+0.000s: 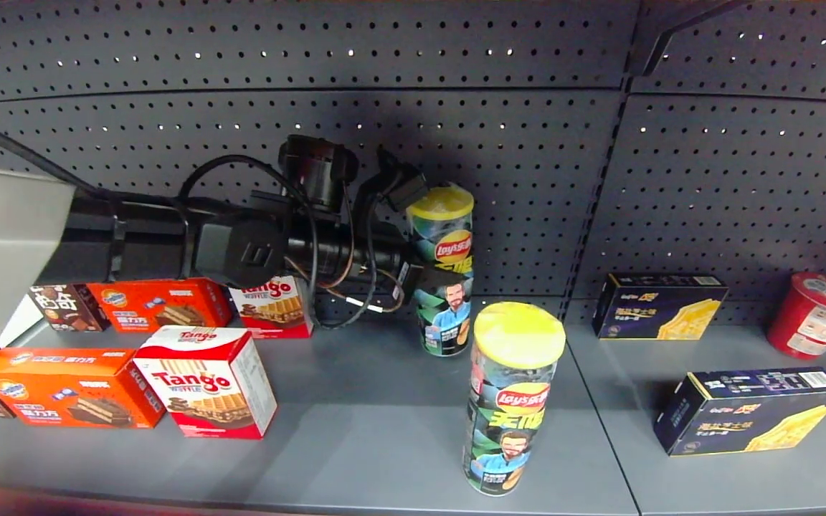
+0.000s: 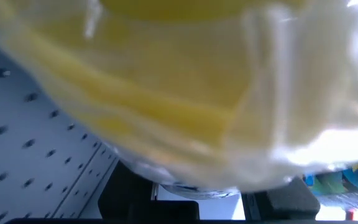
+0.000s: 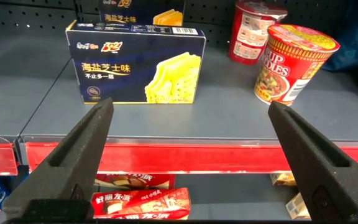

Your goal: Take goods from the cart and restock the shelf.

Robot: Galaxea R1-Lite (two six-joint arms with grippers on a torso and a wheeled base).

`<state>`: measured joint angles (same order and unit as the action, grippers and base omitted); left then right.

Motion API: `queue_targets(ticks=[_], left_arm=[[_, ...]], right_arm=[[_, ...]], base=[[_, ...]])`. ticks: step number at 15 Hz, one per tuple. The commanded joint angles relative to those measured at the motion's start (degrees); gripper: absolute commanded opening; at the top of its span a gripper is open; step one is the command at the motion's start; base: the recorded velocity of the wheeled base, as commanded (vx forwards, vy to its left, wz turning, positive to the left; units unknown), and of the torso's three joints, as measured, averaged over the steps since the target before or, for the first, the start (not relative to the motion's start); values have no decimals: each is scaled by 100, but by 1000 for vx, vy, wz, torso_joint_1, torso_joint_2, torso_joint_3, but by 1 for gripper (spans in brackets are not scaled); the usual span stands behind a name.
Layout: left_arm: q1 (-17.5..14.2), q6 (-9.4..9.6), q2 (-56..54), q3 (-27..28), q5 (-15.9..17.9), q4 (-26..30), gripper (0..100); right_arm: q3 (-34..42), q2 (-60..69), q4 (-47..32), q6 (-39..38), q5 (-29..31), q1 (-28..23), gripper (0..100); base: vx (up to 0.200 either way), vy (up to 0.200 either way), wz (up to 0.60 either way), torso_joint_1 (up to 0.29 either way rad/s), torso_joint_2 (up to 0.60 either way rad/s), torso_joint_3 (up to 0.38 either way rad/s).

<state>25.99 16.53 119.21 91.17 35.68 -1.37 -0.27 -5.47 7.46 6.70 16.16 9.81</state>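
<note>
1. A small brown box (image 1: 69, 307) lies at the far left rear, just beside the rear orange box (image 1: 158, 302).
2. The rear wafer box (image 1: 273, 307), red and white, lies on the orange box's other side, close to it.
3. Nearer the front, the front orange box (image 1: 69, 387) and the upright front wafer box (image 1: 205, 380) stand side by side, touching.
4. On the right, the rear blue box (image 1: 657, 306) and the front blue box (image 1: 750, 410) sit one behind the other, apart.
5. A red cup (image 1: 818, 315) with a pale lid sits at the far right rear.
6. A noodle cup (image 3: 294, 62) stands upright in front of the red cup, near the front blue box.
7. Red snack packets (image 3: 142, 202) lie on the level below.
</note>
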Motion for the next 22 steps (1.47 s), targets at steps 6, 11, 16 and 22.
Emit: queue_targets(ticks=[6,11,16,22], left_arm=[[108,-1,559,340,0,-22,0],[99,-1,656,375,0,-39,0],[134,-1,770,392,-9,-48,0],[187,-1,902,603,-9,-39,100]], right_arm=[[0,-15,-17,-3,-8,3,100],[0,-15,-25,-3,-8,3,100],[0,-15,-25,-3,-8,3,100],[0,-15,-34,-20,-8,3,100]], base=[[0,0,0,0,0,0],[0,0,0,0,0,0],[0,0,0,0,0,0],[0,0,0,0,0,0]])
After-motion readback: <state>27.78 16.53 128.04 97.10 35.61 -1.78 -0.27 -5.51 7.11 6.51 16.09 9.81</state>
